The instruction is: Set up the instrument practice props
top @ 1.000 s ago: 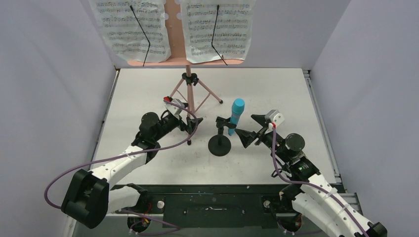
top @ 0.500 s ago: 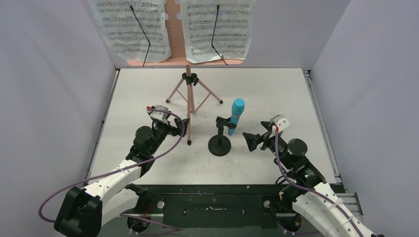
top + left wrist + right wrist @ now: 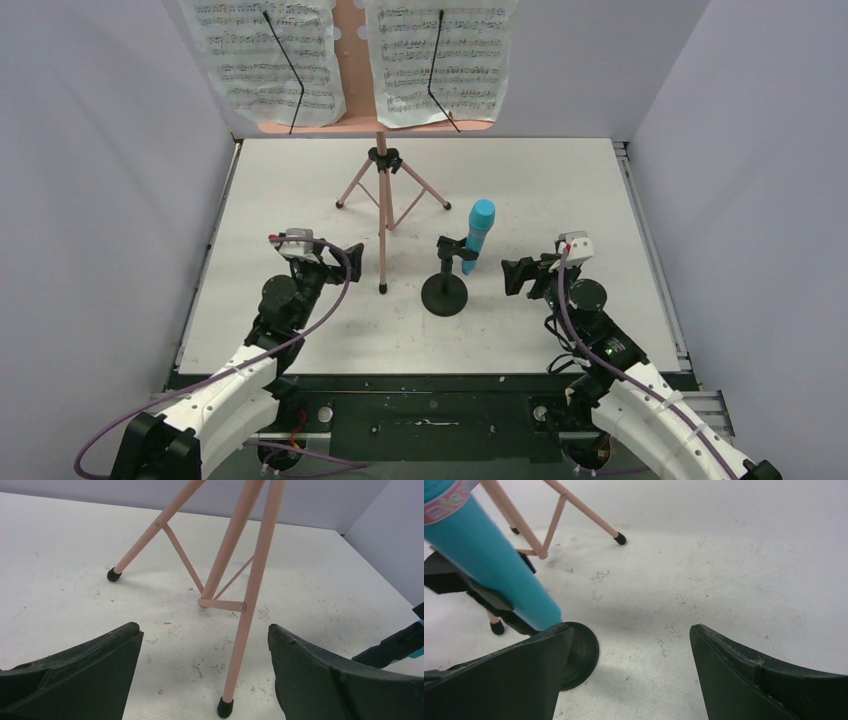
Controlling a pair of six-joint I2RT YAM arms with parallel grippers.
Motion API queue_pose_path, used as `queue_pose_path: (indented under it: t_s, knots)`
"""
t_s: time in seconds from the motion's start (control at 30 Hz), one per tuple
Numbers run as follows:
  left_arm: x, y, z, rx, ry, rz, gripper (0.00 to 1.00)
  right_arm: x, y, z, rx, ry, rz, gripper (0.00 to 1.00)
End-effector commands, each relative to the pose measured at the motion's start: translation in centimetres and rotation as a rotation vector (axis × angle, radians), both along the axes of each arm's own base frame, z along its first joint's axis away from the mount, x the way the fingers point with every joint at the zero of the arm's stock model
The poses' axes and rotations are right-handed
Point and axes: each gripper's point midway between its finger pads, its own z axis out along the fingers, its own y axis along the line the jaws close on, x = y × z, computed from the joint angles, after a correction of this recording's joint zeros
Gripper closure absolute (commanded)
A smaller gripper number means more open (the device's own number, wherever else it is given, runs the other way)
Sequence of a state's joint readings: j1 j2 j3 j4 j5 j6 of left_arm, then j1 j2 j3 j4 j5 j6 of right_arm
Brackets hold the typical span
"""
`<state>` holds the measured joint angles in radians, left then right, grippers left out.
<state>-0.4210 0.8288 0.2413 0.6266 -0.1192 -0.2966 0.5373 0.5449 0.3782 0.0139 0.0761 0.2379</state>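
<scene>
The pink tripod music stand (image 3: 381, 180) stands upright at the table's middle back; its desk holds two white sheet-music pages (image 3: 270, 60), each under a black wire. The teal microphone (image 3: 478, 235) sits tilted in the clip of the short black mic stand (image 3: 445, 290), right of the tripod. My left gripper (image 3: 345, 258) is open and empty, just left of the tripod's near leg (image 3: 250, 610). My right gripper (image 3: 512, 275) is open and empty, a little right of the mic stand; the microphone (image 3: 489, 555) and the stand's round base (image 3: 581, 652) show in the right wrist view.
Grey walls close in the white table (image 3: 560, 190) on the left, back and right. A black rail (image 3: 430, 400) runs along the near edge between the arm bases.
Both arms have drawn back toward their bases. The left gripper moved left and away from the tripod's near leg. The right gripper moved right, away from the mic stand. The props have not moved.
</scene>
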Motion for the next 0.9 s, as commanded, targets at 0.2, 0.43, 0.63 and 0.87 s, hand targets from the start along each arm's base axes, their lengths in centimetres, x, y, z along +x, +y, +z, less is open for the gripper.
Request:
queue_pose_path:
  t_s: [0.2,0.43,0.63,0.87]
  knots:
    - [-0.3,0.3,-1.0,-0.032,0.042,-0.084,0.04,2.3,-4.3,-0.8,0.140,0.067,-0.352,0.10]
    - [1.1,1.2,-1.9,-0.012,0.122,-0.139,0.04,3.2,-3.8,-2.7,0.188,0.101,-0.347,0.10]
    - [2.5,3.5,-2.3,0.007,0.162,-0.098,0.04,4.2,-5.1,-4.2,0.171,0.115,-0.413,0.10]
    - [2.6,7.5,-4.0,0.063,0.198,0.028,0.04,6.0,-8.2,-4.8,0.117,0.099,-0.498,0.10]
